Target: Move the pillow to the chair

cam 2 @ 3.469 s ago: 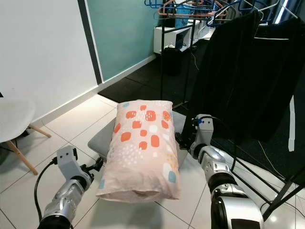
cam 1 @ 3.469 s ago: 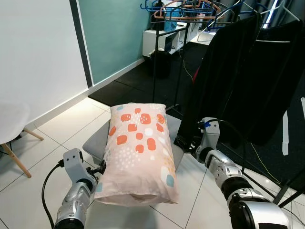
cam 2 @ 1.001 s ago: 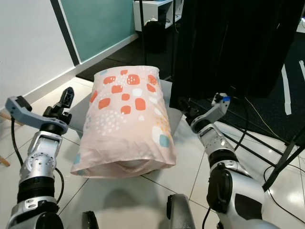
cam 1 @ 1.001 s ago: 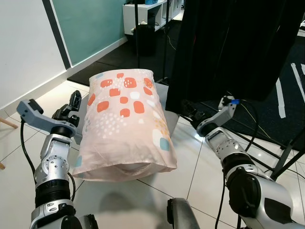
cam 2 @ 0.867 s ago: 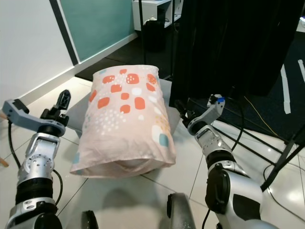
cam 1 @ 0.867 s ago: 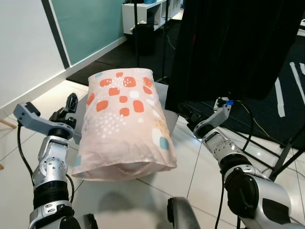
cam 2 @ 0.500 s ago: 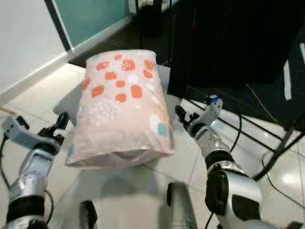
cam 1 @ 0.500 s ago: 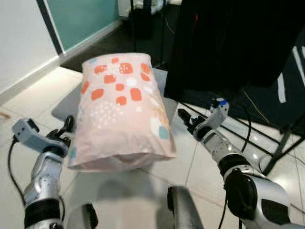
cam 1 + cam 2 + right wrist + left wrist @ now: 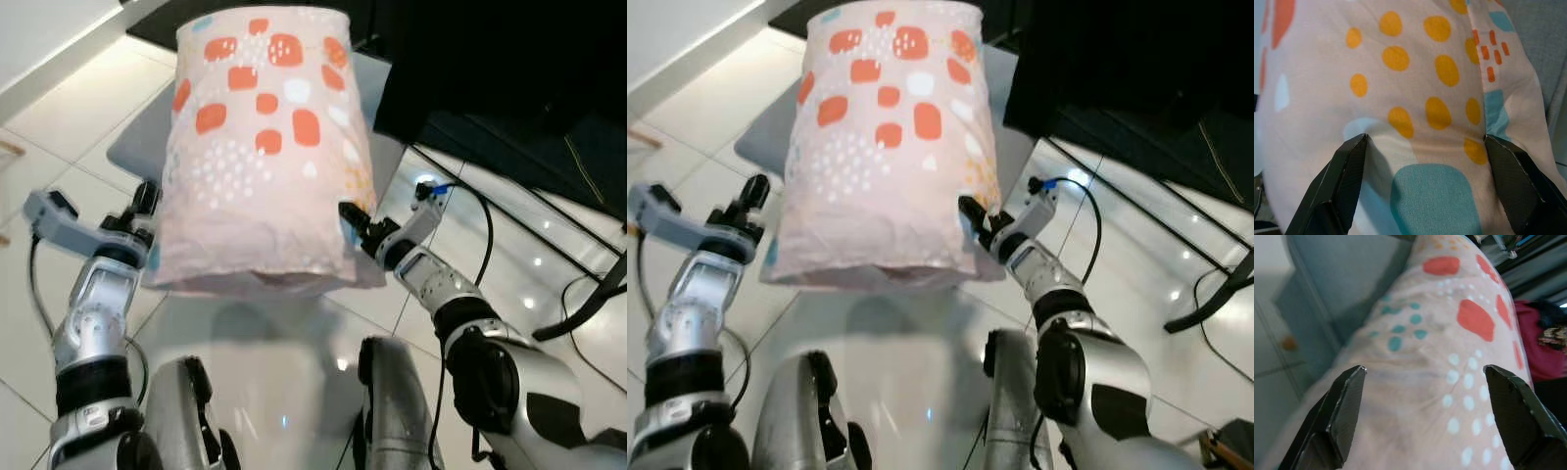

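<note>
The pillow (image 9: 265,147), pale pink with orange, white and teal patches, lies lengthwise on a low grey cushioned seat (image 9: 137,147) on the tiled floor. My left gripper (image 9: 145,204) is open at the pillow's near left side, with its fingers spread wide in front of the fabric (image 9: 1449,333) in the left wrist view. My right gripper (image 9: 351,220) is open at the near right corner. In the right wrist view its two fingers (image 9: 1347,176) bracket the pillow's side (image 9: 1415,73), pressing into the cloth. The pillow's near edge overhangs the seat.
Black garments (image 9: 509,59) hang on a rack just right of the pillow, and the rack's black feet (image 9: 588,304) and cables cross the floor there. My own legs (image 9: 186,421) stand on white tiles below the pillow. Bare tiles lie to the left.
The view has tipped down and come closer to the pillow. The right gripper has closed in from beside the pillow to touch its near end, reaching the corner, while the left one is still just off the left side.
</note>
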`<state>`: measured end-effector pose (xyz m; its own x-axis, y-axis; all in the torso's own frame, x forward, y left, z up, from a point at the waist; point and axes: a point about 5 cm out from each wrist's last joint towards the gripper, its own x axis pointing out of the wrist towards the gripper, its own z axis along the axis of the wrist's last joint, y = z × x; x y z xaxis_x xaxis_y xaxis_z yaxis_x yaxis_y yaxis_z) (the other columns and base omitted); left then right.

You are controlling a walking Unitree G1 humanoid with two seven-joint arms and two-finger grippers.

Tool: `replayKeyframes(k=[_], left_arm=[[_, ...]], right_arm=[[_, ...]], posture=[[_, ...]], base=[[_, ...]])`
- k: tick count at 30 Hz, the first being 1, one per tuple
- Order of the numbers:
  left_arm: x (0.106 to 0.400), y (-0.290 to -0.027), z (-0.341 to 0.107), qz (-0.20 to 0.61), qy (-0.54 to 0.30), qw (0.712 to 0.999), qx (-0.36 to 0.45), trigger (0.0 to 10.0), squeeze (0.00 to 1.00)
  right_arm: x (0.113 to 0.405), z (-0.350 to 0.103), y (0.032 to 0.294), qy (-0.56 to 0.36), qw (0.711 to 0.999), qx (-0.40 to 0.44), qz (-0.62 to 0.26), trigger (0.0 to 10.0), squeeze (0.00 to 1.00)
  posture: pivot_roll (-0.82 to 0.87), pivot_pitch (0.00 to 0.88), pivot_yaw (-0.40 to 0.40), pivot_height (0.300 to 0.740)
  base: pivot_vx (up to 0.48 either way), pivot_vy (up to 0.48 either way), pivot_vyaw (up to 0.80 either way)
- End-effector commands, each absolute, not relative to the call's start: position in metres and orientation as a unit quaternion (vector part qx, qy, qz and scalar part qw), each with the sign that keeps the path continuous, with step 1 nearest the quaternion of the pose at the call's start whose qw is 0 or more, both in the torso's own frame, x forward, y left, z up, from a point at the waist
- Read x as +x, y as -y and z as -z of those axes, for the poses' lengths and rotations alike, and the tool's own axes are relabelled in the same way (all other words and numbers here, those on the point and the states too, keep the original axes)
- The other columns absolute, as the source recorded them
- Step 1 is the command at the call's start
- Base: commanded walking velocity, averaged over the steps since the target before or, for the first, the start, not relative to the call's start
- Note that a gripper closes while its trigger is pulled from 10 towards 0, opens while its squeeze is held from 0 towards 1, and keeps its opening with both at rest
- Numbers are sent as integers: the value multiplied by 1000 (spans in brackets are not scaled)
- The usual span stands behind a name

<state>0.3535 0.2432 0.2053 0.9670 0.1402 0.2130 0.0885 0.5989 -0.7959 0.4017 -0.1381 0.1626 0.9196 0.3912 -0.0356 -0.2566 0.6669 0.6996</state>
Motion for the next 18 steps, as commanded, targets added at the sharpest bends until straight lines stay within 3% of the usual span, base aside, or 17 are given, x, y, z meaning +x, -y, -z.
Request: replayKeyframes(k=[1,7,8,13,14,18], left_arm=[[354,-241,-199,-7,116,868,-483,10000,0],[364,-231,-206,24,109,858,-501,10000,0],[370,-222,-206,38,96,856,-506,10000,0],[370,-218,-205,41,88,855,-510,10000,0],[369,-217,-202,40,78,855,-511,10000,0],[368,-217,-192,24,48,864,-500,10000,0]], right_arm=[[398,-152,134,-119,897,386,-177,10000,0],[399,-155,134,-117,888,408,-179,10000,0],[401,-164,131,-108,874,430,-200,10000,0],[401,-171,124,-102,866,429,-235,10000,0],[400,-171,118,-111,870,410,-253,0,0],[399,-168,112,-132,880,375,-261,0,0]], posture=[[-101,576,-8,461],[-106,569,-5,461],[-117,579,1,461],[-115,575,-1,461],[-115,575,-4,461],[-119,569,-8,461]], base=[[0,0,0],[0,0,0],[0,0,0],[0,0,0],[0,0,0],[0,0,0]])
